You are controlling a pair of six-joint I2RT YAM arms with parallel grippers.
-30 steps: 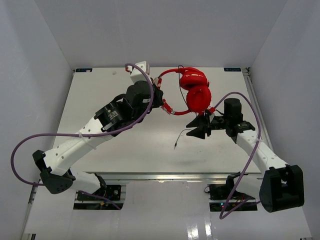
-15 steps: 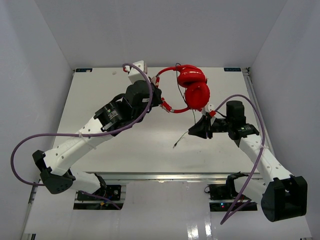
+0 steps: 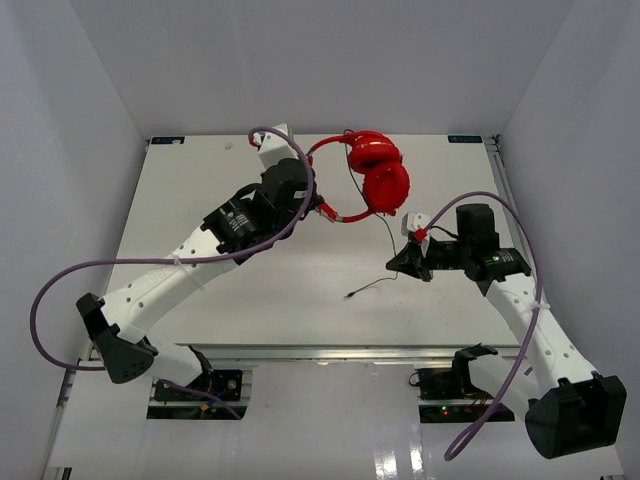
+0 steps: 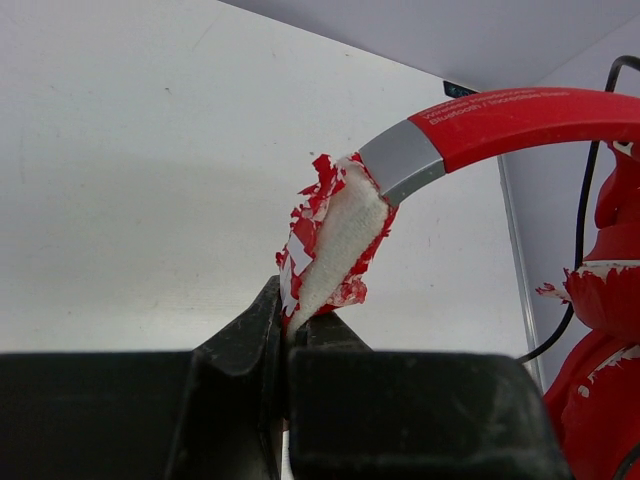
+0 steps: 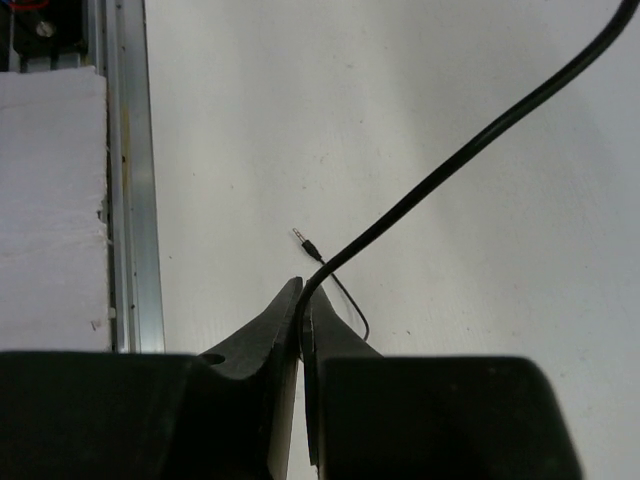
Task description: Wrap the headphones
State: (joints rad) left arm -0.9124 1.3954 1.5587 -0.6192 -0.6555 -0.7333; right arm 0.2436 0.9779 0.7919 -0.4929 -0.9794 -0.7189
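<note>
Cable [image 5: 450,165] pinched in R end effector [image 5: 302,295], runs away & slightly left to headphones [image 3: 385,185]; L end effector [image 4: 285,320] clamped on headband [image 4: 520,115] end.

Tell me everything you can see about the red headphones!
The headphones are shiny bright red, with two round ear cups close together and a thin headband with small white writing. Near its grey joint the red skin is peeling, showing white foam. The left gripper pinches that torn end. A thin black cable runs down to the shut right gripper; its plug sticks out beyond.
</note>
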